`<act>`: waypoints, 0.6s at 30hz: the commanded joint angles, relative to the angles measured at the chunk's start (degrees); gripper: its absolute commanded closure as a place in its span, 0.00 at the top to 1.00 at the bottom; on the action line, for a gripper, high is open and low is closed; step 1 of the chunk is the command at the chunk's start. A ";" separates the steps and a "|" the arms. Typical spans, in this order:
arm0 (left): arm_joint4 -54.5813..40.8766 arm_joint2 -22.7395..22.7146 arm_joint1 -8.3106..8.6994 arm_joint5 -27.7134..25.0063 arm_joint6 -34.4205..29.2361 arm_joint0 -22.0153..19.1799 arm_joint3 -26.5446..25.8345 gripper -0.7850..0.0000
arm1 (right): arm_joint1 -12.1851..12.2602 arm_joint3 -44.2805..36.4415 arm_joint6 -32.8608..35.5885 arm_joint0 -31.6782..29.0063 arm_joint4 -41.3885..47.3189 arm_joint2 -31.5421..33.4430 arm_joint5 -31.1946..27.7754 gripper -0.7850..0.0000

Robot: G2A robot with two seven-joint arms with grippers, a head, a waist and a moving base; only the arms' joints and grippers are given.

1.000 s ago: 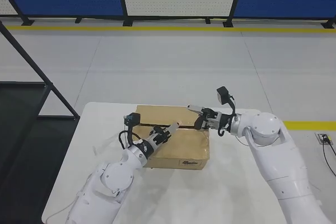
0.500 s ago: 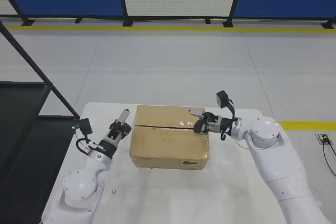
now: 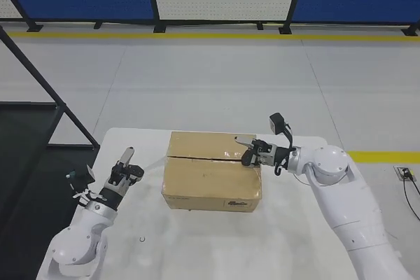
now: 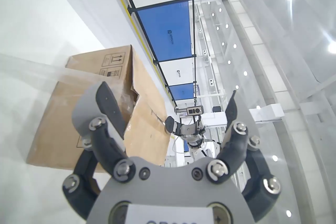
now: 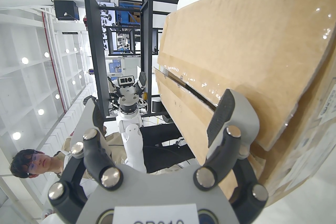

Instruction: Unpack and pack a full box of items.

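On the white bench (image 3: 196,238) the box (image 3: 210,178) sits about mid-way across. Its flaps are down and nothing is unpacked yet.

A second ago my left arm lay across the lid with its claw over the middle join. It has since swung clear to the box's left side. My left claw (image 3: 129,162) now hangs released and empty over the bench, near that end of the box but not touching it. From its wrist view the claw (image 4: 168,96) looks along the cardboard with nothing between its fingers.

My right claw (image 3: 243,152) has kept its place at the right end of the lid. It is spread open there, gripping nothing, and one finger (image 5: 223,114) lies just over the seam (image 5: 183,86).

Glossy tape (image 5: 194,82) glints along that seam. The flap (image 5: 249,33) beyond it looks slightly raised at the near end.

I judge the left arm's pass along the join is finished, so the lid is clear for opening. The next move is probably to get the right claw under that flap edge and lift, though leftover tape could hold it down.
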 commanded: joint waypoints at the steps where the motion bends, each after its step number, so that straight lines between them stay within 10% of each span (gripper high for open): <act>1: -1.10 0.58 -0.21 1.26 2.07 0.33 1.69 1.00 | 0.01 -1.27 -1.51 -0.99 -0.24 -0.28 0.07 1.00; 18: -9.80 8.11 -2.26 7.23 8.92 -7.24 16.86 1.00 | 0.93 -6.02 -1.21 -3.06 -2.55 -1.38 0.14 1.00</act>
